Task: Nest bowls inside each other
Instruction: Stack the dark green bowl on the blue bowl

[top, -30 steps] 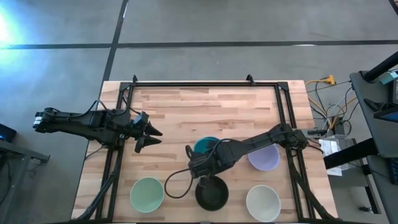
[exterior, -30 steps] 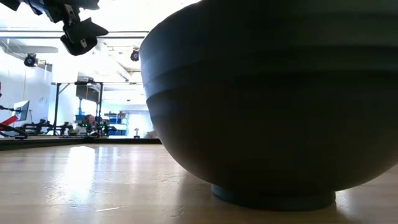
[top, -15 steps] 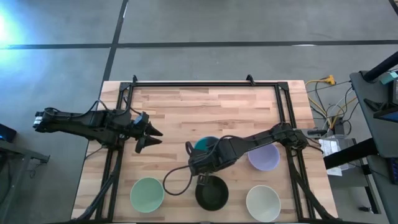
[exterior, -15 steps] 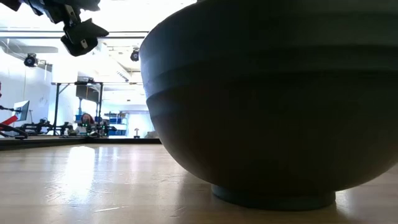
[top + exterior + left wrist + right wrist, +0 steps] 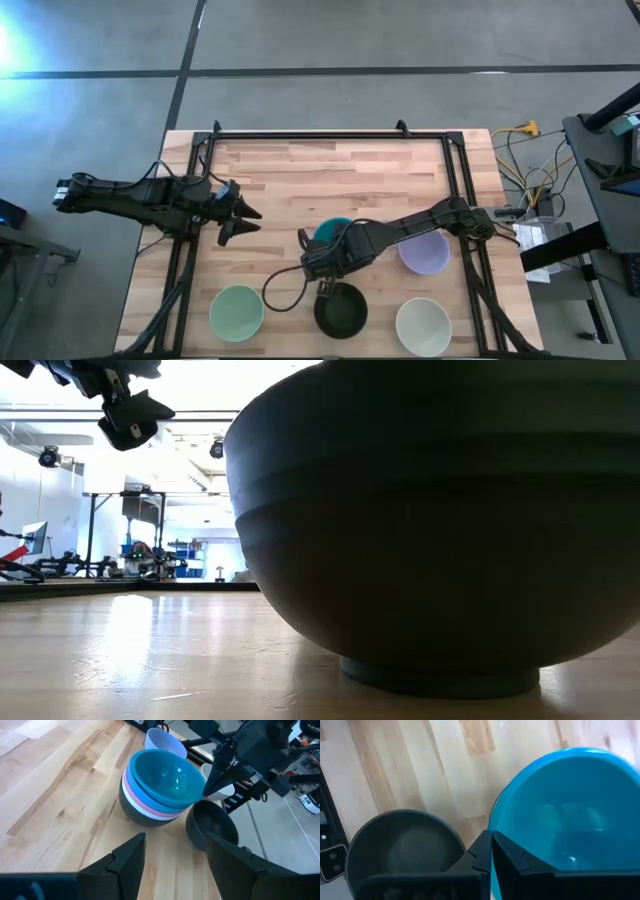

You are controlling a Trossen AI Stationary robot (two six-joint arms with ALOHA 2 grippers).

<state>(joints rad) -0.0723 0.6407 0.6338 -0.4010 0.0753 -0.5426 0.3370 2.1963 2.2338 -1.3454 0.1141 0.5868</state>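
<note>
Right gripper [image 5: 322, 283] works at the stack of bowls [image 5: 157, 790].
High view: it hangs between stack and black bowl [image 5: 340, 312]. Left wrist view: its fingers look closed and empty; left gripper [image 5: 175, 852] waits half open. I judge it must next grasp the black bowl.

We see a nested stack [image 5: 157, 795] near the table's middle: a glossy round teal bowl [image 5: 167, 775] on top, then blue, pink, white and black ones. A loose matte black bowl [image 5: 341, 312] sits just beside it, between a pale green bowl [image 5: 236, 311] and a white bowl [image 5: 422, 325]. A lavender bowl [image 5: 426, 253] stands apart.
</note>
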